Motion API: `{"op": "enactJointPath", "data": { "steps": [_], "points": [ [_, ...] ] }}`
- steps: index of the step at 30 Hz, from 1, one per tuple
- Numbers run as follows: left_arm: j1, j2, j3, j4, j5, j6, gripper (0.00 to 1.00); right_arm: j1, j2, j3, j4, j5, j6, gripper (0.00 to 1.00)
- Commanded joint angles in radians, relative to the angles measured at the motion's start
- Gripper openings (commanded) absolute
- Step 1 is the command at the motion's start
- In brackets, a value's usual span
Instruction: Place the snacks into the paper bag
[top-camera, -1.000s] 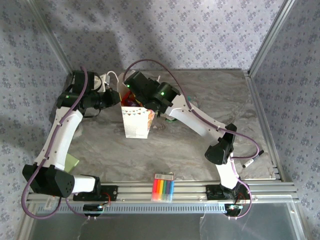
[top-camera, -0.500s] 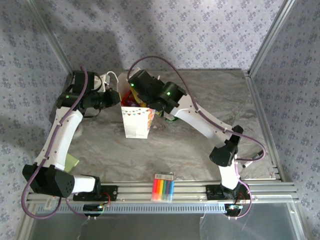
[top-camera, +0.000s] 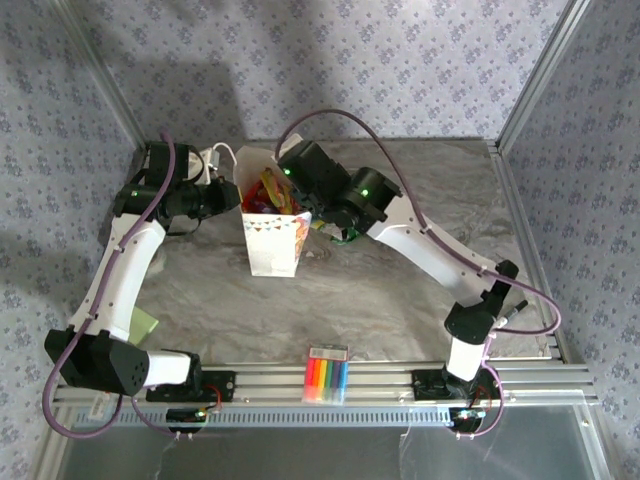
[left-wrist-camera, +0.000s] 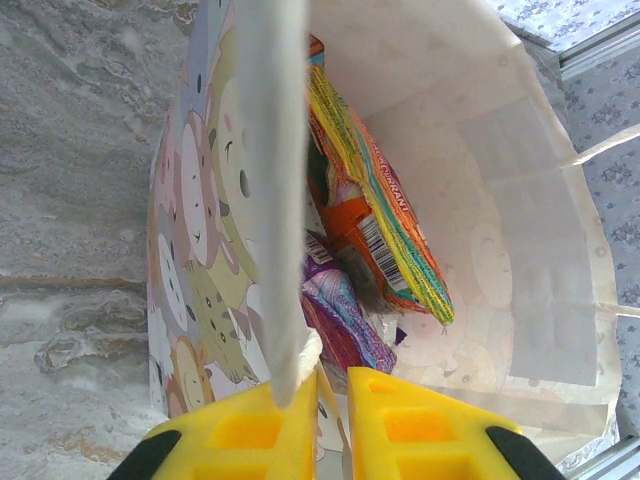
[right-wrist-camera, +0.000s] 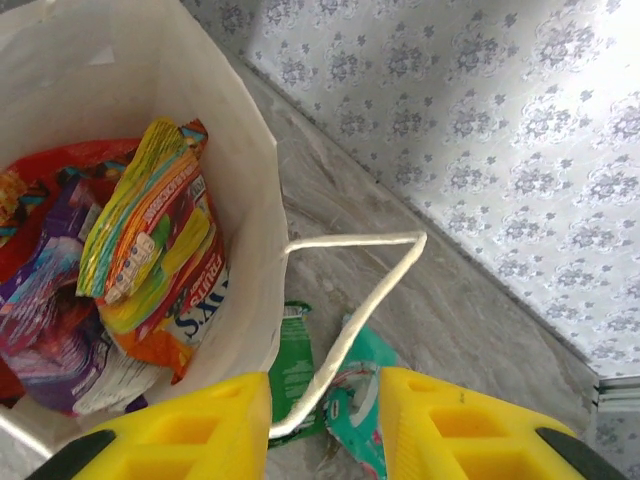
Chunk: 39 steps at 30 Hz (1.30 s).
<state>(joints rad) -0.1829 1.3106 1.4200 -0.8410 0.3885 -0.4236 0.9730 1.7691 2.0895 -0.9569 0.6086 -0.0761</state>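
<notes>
White paper bag (top-camera: 272, 250) upright on marble counter (top-camera: 400, 300), left gripper (left-wrist-camera: 332, 392) clamped on its rim, right gripper (right-wrist-camera: 325, 405) spread apart above, orange packet (right-wrist-camera: 185, 300) inside, green packet (right-wrist-camera: 293, 372) and teal packet (right-wrist-camera: 368, 395) on counter just beside bag.

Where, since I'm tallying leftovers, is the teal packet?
In the right wrist view, the teal packet lies on the table outside the paper bag, beside the green packet.

A rainbow marker pack (top-camera: 328, 376) lies at the marbled table's (top-camera: 400, 300) near edge.
</notes>
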Motion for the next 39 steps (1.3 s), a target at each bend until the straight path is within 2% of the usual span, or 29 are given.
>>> {"op": "enactJointPath", "data": {
  "steps": [1, 20, 39],
  "points": [
    [0.007, -0.026, 0.02, -0.03, -0.02, -0.006, 0.16, -0.015, -0.08, -0.053, 0.034, -0.055, 0.067, 0.36],
    [0.006, -0.055, -0.013, -0.037, -0.028, -0.02, 0.16, -0.148, -0.453, -0.47, 0.141, -0.233, 0.28, 0.37],
    [0.007, -0.064, -0.029, -0.102, -0.121, 0.005, 0.17, -0.378, -0.663, -0.793, 0.184, -0.379, 0.414, 0.39]
  ]
}}
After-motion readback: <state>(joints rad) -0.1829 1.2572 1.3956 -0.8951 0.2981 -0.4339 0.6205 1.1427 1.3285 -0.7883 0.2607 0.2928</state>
